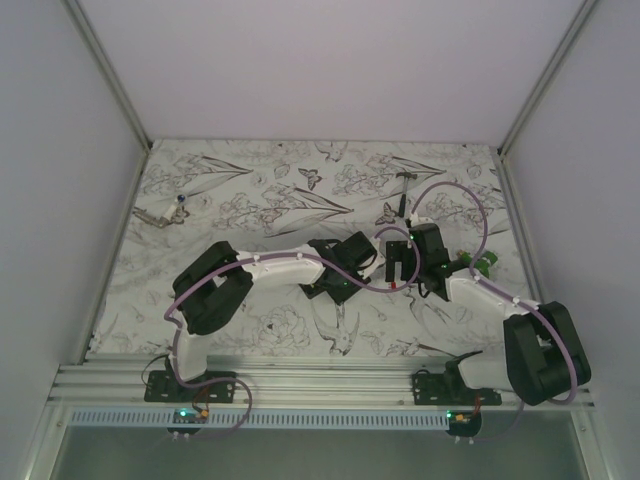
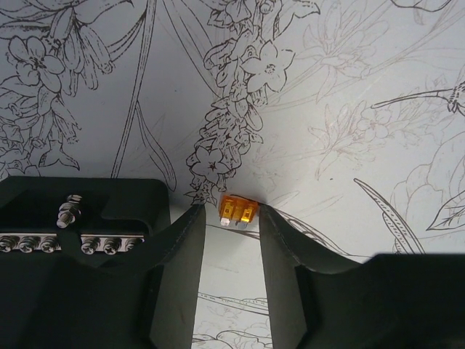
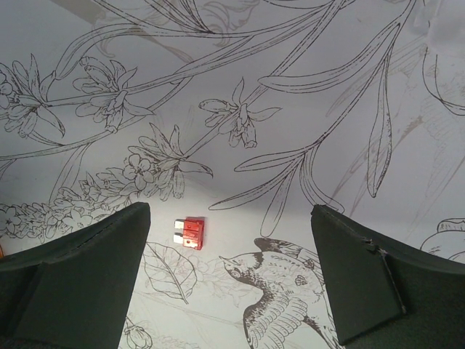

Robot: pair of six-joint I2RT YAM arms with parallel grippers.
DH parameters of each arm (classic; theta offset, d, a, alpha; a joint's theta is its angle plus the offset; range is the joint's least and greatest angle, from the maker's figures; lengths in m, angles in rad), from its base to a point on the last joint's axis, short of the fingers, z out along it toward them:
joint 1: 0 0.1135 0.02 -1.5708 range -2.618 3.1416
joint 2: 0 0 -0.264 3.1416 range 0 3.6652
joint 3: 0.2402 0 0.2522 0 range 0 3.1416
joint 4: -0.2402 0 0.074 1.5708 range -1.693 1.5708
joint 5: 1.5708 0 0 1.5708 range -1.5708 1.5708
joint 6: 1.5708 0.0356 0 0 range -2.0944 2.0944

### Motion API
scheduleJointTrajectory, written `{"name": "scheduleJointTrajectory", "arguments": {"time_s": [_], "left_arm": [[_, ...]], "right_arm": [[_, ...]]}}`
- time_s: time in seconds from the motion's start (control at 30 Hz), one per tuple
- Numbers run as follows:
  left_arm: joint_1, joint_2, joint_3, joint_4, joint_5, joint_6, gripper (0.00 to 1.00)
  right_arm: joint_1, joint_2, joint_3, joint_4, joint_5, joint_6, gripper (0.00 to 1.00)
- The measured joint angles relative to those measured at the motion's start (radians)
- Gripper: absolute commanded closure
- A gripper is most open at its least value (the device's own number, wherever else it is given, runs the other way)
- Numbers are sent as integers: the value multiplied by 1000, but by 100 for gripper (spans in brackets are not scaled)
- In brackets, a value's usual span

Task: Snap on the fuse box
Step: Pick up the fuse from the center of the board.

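Fuse box: not positively located. Neither wrist view shows it. From the top camera, a dark mass sits under the left wrist at table centre, and I cannot tell whether any of it is the box or only arm hardware.

Left gripper (image 2: pixel 231 218): jaws partly open, gap fairly narrow. An orange fuse (image 2: pixel 237 211) lies on the printed cloth (image 2: pixel 349 109) right between the fingertips, blades toward the camera. It sits very close to one finger (image 2: pixel 287 276); contact cannot be told. Not lifted, so nothing is held.

Right gripper (image 3: pixel 229 218): jaws spread wide, holding nothing. A red fuse (image 3: pixel 189 233) lies flat on the cloth between the fingers, clearly nearer one finger (image 3: pixel 80 283) than the other and apart from both. A printed bird is just beside it.

Top view: both arms reach in toward the middle of the table, with their grippers close together near centre, the left one just left of the right one. The red fuse shows as a small red speck at the near end of the right gripper.

Other items:
- A green object (image 1: pixel 485 262) lies to the right, just beside the right arm's forearm.
- A small dark hammer (image 1: pixel 405 182) lies at the far side, right of centre, its handle ending close to the right gripper.
- A small metallic item (image 1: pixel 165 213) lies near the far left edge; too small to identify.
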Motion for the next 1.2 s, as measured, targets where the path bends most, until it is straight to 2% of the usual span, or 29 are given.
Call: {"name": "scheduleJointTrajectory", "arguments": {"time_s": [0.7, 1.2], "left_arm": [[0, 1, -3, 15, 0, -4, 72], [0, -11, -17, 31, -3, -13, 75]], "right_arm": [[0, 2, 0, -1, -3, 41, 0], [0, 0, -1, 2, -11, 45, 0]]}}
